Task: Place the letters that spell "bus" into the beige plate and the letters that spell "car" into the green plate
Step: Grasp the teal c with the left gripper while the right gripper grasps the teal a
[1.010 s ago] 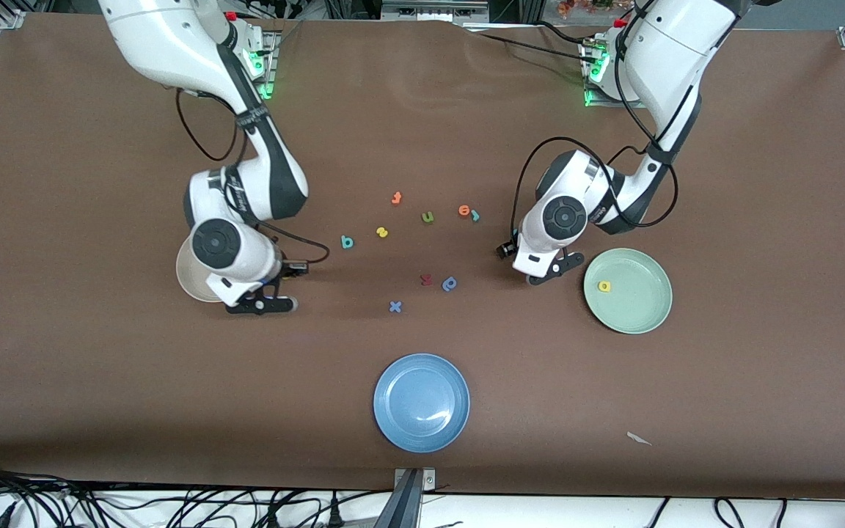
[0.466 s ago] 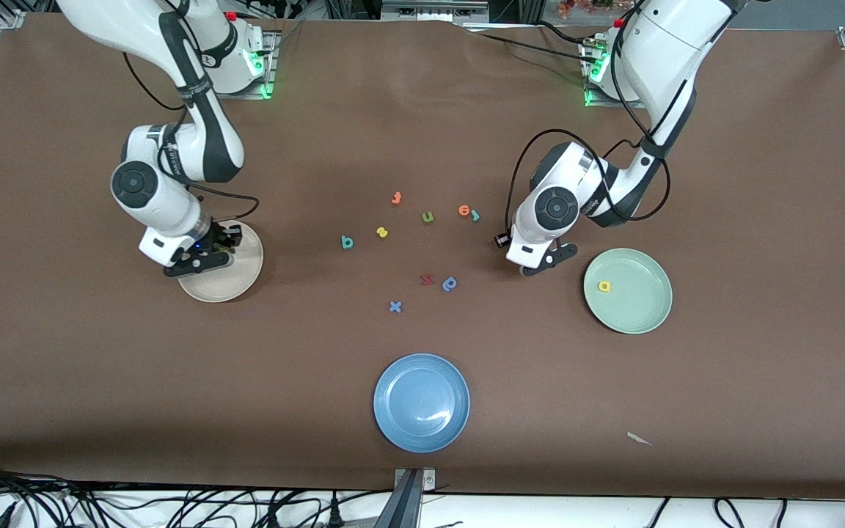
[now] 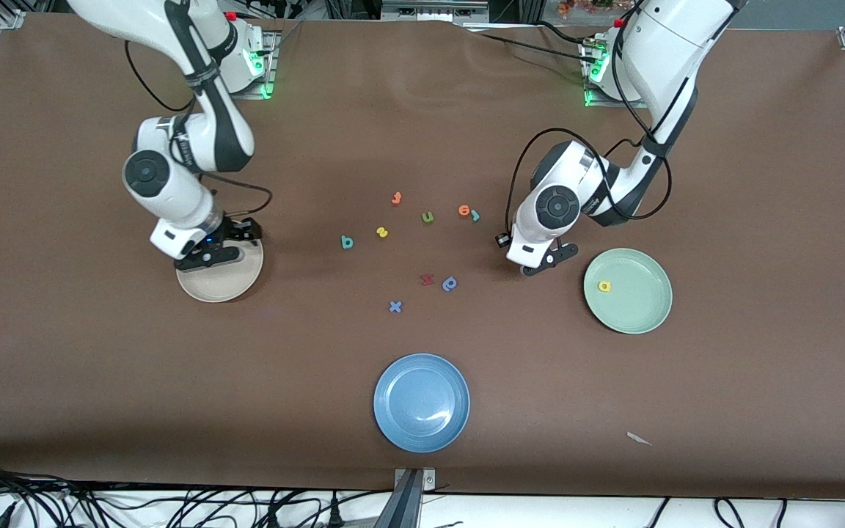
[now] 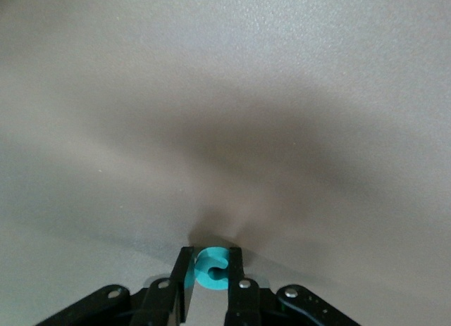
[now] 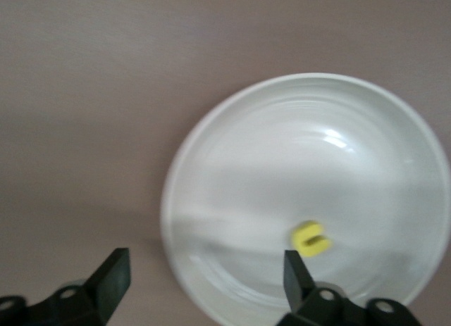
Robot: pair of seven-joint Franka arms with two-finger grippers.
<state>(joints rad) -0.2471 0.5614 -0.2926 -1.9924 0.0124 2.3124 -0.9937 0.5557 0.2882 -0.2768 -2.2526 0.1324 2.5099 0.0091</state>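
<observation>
Right gripper (image 3: 206,257) shifted slightly over beige plate (image 3: 235,282), fingers now apart, yellow u (image 5: 311,239) in plate; left gripper (image 4: 208,287) beside green plate (image 3: 639,308), fingers clamped on teal c (image 4: 211,267); yellow a (image 3: 604,287) in green plate.

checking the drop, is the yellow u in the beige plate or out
In: the right wrist view shows the yellow u lying in the beige plate, under the open right gripper.
</observation>
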